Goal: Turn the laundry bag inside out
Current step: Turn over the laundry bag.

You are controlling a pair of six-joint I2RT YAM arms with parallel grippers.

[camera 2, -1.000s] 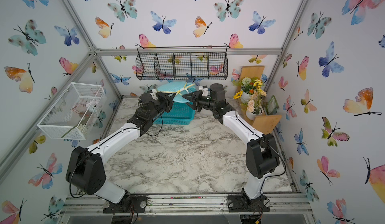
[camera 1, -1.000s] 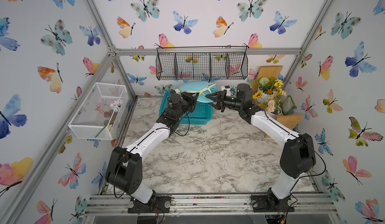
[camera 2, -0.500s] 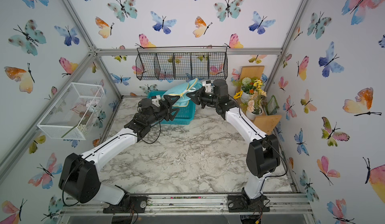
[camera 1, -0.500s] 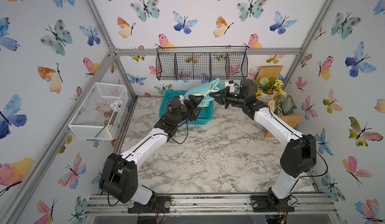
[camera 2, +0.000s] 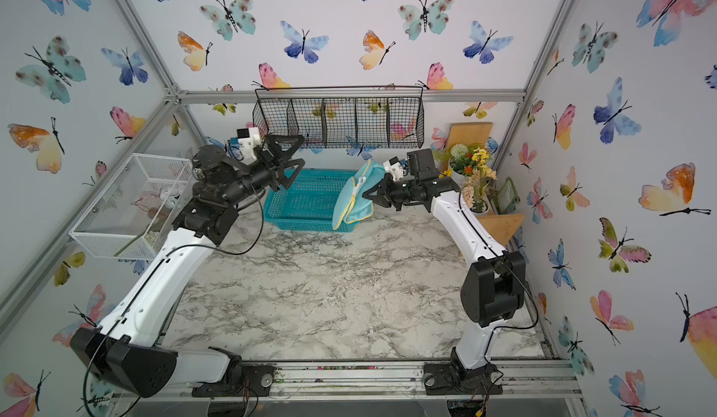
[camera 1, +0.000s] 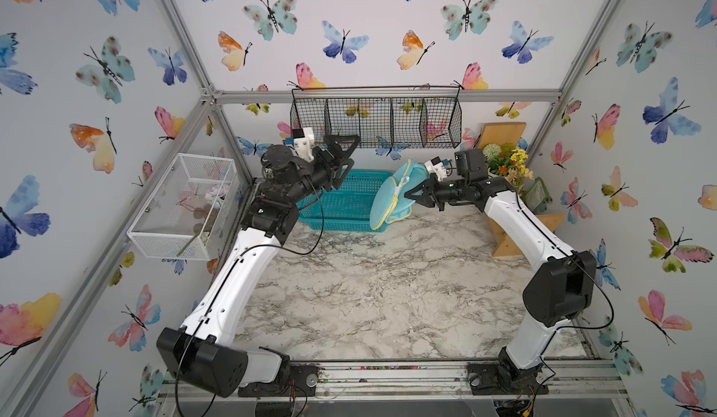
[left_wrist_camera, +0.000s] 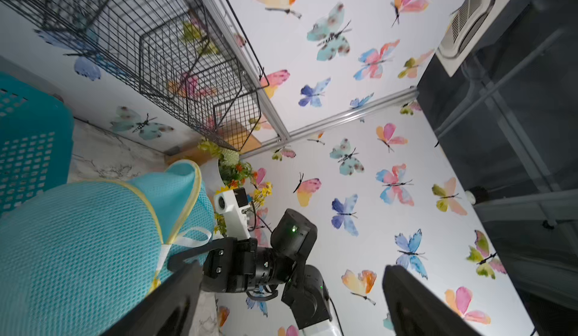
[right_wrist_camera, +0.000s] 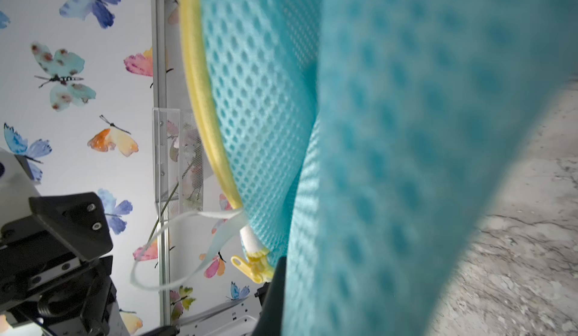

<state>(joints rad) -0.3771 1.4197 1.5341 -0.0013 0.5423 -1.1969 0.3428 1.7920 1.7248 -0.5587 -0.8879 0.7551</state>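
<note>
r gripper (camera 1: pixel 407 194) pinching laundry bag (camera 1: pixel 388 201), bag hanging at teal basket (camera 1: pixel 337 205) end | l gripper (camera 1: pixel 354 149) spread wide, empty, apart | progress: early, bag looks flat, not inverted yet

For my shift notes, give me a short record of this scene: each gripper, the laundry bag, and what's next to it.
left gripper: open, empty, raised near the teal basket
right gripper: shut on the laundry bag
bag pose: flattened, standing on edge, yellow piping and white ribbon showing
bag location: at the basket's end nearer the right arm
contact with table: cannot tell
</note>
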